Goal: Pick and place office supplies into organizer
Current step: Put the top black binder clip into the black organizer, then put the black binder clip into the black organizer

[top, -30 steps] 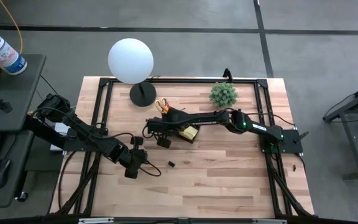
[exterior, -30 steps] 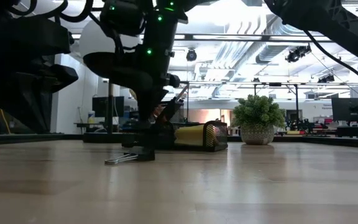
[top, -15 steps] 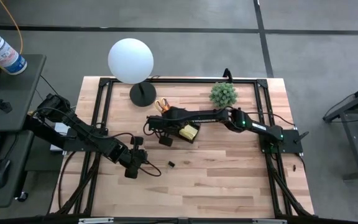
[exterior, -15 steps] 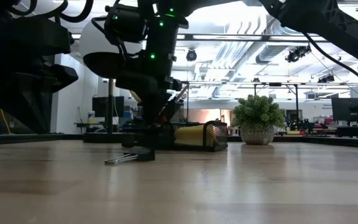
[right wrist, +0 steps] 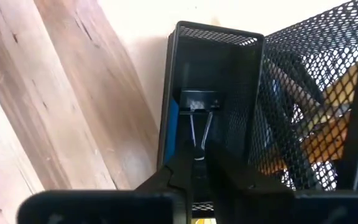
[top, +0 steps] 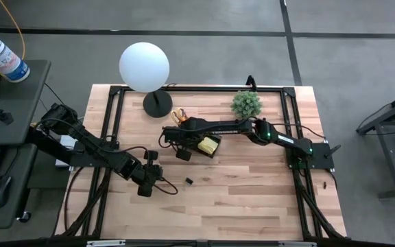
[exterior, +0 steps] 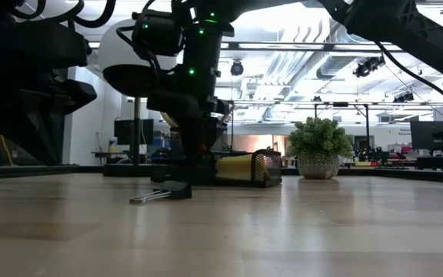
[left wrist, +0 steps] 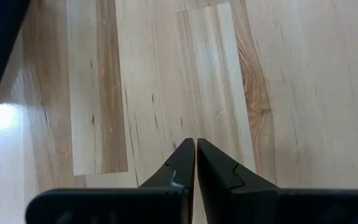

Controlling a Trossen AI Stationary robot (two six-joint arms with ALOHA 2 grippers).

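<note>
Layout of worktop, seen from above

Organizer near centre, scissors standing in its rear section, binder clip inside a front compartment. Lamp at rear left, plant at rear right. Small clip lying in front of organizer, right of left pincer. Right pincer just above organizer's front-left corner.
</note>
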